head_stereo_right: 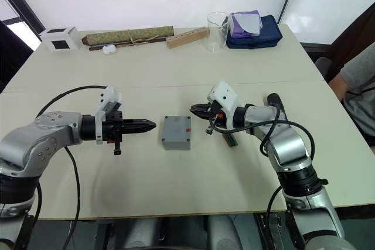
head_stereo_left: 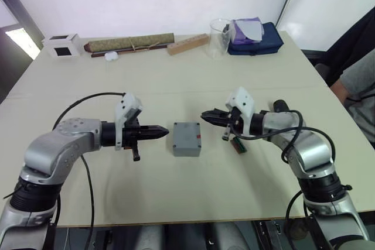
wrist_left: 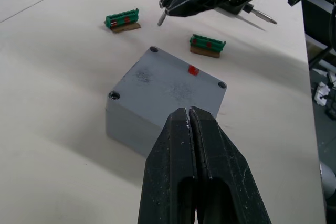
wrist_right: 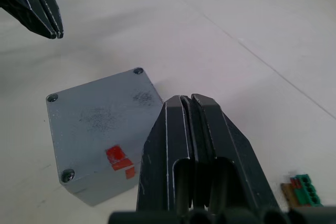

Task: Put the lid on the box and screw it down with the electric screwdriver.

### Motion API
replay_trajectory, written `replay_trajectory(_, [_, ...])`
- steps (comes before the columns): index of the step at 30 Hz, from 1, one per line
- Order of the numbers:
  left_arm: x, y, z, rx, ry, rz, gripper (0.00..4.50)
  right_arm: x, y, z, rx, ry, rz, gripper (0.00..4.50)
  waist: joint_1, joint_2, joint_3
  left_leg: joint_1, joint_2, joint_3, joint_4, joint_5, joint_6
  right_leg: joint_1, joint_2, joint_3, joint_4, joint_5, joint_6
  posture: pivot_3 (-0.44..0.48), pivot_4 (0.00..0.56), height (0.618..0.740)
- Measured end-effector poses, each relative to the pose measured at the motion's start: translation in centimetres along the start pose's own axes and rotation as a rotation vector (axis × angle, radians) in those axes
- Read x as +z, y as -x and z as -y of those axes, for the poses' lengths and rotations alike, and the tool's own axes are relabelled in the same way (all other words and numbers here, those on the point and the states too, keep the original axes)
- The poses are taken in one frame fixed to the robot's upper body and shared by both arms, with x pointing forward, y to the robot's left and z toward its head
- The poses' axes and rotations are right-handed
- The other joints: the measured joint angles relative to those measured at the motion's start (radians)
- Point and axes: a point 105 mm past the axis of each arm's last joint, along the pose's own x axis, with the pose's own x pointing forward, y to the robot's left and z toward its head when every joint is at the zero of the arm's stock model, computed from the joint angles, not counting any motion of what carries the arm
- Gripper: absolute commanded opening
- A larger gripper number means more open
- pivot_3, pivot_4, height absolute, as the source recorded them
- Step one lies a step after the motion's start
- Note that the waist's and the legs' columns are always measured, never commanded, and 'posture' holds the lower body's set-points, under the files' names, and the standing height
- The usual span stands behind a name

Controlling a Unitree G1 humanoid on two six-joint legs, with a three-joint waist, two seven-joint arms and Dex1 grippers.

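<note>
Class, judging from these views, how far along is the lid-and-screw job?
Done: the lid sits on the box, with screws in its visible corners. In hand: a screw, in the right hand; the left hand is shut, empty. Left: perhaps driving that screw; the electric screwdriver lies nearby.

head eyes: high, forward-down | wrists: close, facing | shared: box [head_stereo_left: 187, 139]

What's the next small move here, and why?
Probably bring the right gripper to a corner of the box, to put its screw in. The lid already sits on the box with screws in its visible corners, and the right gripper holds a screw, while the left gripper is shut and holds nothing.
</note>
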Motion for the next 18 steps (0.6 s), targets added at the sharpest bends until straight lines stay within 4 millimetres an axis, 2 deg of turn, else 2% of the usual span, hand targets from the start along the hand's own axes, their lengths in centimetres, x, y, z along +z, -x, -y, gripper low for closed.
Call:
replay_trajectory(9, [0.0, -0.1, -0.2, 0.019, 0.002, 0.004, 0.00, -0.8, -0.8, -0.5, 0.018, -0.009, -0.019, 0.02, 0.001, 0.000, 0.000, 0.000, 0.000, 0.000, 0.000, 0.000, 0.000, 0.000, 0.000, 0.000, 0.000, 0.000, 0.000, 0.000, 0.150, 0.740])
replay_trajectory(18, [0.0, -0.1, -0.3, 0.030, 0.003, 0.005, 0.00, -1.1, -0.8, -0.3, 0.012, -0.008, -0.031, 0.02, 0.001, 0.000, 0.000, 0.000, 0.000, 0.000, 0.000, 0.000, 0.000, 0.000, 0.000, 0.000, 0.000, 0.000, 0.000, 0.000, 0.150, 0.740])
